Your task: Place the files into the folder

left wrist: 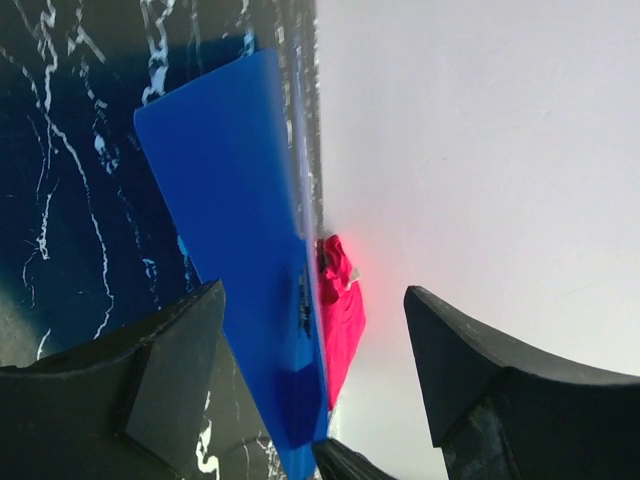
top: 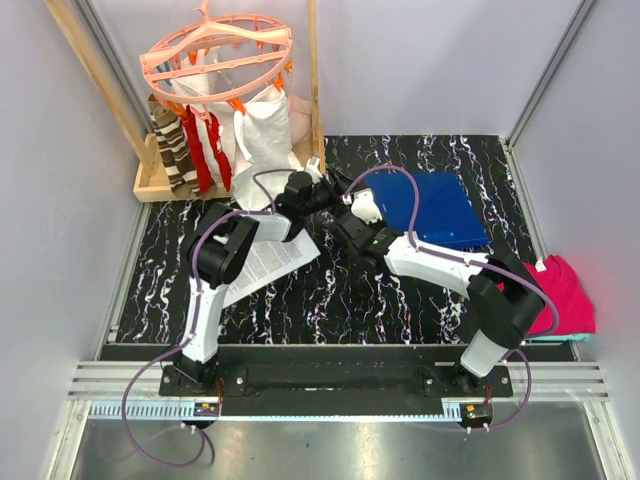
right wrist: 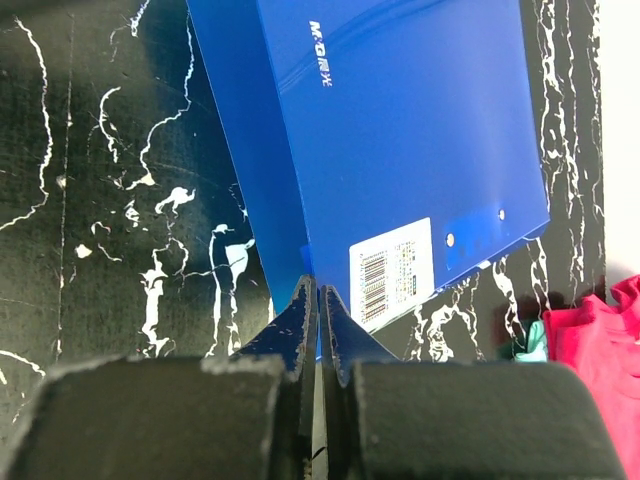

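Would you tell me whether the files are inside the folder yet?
Out: the files lie bare on the table, well apart from the blue folder.

A folded magenta cloth [top: 565, 293] lay at the worktop's [top: 330, 300] right edge. A pink peg hanger [top: 216, 52] hung over its far left corner.

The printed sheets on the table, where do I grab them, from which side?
Probably the bare right corner of the files, approached from the right: they lie flat, the left arm covers their left part, and that corner sits nearest the folder.
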`<state>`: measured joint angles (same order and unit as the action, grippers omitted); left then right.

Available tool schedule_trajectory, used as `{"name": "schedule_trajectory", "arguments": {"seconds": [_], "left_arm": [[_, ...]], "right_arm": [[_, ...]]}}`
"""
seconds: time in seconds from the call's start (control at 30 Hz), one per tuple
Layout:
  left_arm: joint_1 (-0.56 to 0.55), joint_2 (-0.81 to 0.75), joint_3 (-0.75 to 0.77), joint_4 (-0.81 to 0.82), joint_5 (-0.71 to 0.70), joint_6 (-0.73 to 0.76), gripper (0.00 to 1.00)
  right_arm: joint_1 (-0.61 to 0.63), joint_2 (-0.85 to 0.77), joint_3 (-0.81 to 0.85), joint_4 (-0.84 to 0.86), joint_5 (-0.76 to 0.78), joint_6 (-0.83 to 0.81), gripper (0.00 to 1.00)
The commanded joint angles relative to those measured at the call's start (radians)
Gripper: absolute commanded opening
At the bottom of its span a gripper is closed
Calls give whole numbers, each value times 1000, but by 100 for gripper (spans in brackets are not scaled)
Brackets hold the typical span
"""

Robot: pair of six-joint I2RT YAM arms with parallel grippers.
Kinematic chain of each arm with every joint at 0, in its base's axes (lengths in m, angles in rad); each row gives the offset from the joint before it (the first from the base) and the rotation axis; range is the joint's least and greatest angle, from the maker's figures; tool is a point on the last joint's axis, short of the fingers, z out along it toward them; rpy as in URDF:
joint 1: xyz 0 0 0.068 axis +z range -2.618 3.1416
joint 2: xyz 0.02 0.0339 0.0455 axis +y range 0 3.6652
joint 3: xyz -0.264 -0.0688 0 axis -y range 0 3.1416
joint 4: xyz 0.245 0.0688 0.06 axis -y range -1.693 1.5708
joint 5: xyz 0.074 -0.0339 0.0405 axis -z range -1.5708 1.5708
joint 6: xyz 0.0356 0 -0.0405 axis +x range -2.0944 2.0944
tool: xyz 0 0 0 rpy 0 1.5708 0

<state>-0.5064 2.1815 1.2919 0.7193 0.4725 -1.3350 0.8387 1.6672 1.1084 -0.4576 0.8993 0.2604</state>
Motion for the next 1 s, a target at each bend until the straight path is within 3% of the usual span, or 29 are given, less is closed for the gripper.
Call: {"name": "schedule_trajectory", "arguments": {"seconds": [0.0, 0.1, 0.23, 0.37, 0.5, 0.6, 0.7, 0.73, 0.77, 0.87, 0.97], "left_arm": [[-17, 56, 85, -12, -38, 16, 75], [-32, 89, 144, -47, -48, 36, 72], [-52, 104, 182, -66, -69, 69, 60], [-60, 93, 196, -122, -110, 164, 27], [-60, 70, 193, -159, -120, 223, 9], [-69, 26, 176, -185, -143, 276, 0], [-81, -25, 143, -182, -163, 329, 0], [-87, -38, 135, -182, -169, 344, 0], [-90, -58, 118, -182, -175, 387, 0], [-98, -149, 34, -187, -216, 489, 0], [-107, -239, -48, -193, -233, 584, 0]], "right_arm": [[7, -49, -18, 69, 6, 11, 0], [7, -55, -30, 74, 1, 19, 0], [7, -76, -51, 79, 1, 25, 0], [7, -118, -102, 94, -11, 48, 0], [7, -179, -162, 106, -28, 80, 0], [7, -231, -206, 117, -57, 100, 0], [7, -271, -229, 119, -92, 123, 5], [7, -294, -231, 112, -106, 129, 11], [7, -308, -225, 93, -146, 161, 32], [7, -388, -165, -59, -273, 276, 74], [0, -457, -95, -222, -329, 412, 99]]}}
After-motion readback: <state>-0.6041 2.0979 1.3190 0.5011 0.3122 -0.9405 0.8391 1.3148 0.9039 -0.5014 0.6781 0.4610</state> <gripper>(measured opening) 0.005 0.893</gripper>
